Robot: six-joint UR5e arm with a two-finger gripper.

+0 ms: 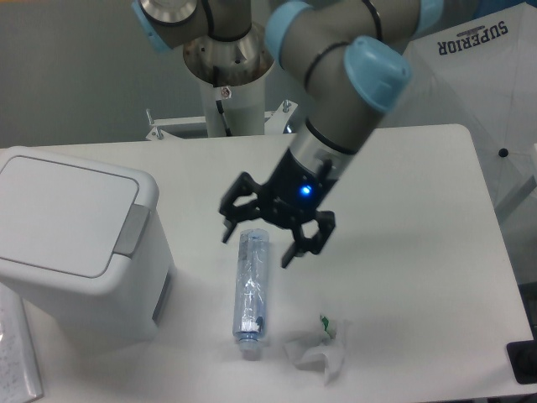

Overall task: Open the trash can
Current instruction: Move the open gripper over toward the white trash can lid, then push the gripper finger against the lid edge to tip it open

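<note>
My end effector [257,243] hangs with its fingers spread wide and nothing between them, poised over the top end of a clear plastic bottle [251,285] that lies on the tabletop [419,218]. The bin [75,239] is my landmark: it stands at the left edge of the tabletop, white and boxy, and I am off to its right with a stretch of bare surface between us, touching nothing of it. Its lid [63,210] lies flat and closed, flush all round as far as I can see, and the grey tab [128,230] on the rim facing me looks unpressed. So, as I judge it, none of the task is done yet: the bin is shut and I have not reached it. What is left is everything that counts, namely crossing leftward to the bin, getting onto that grey tab or under the lid's edge, and making the lid swing up. The bottle lies right of the bin, pointing away from it toward the near edge of the tabletop, and further right of the bin again, past the bottle's cap end, sits a crumpled white wrapper [317,353] with a bit of green on it. Neither of these is part of my job, and I judge I should leave the bottle alone rather than close on it.
</note>
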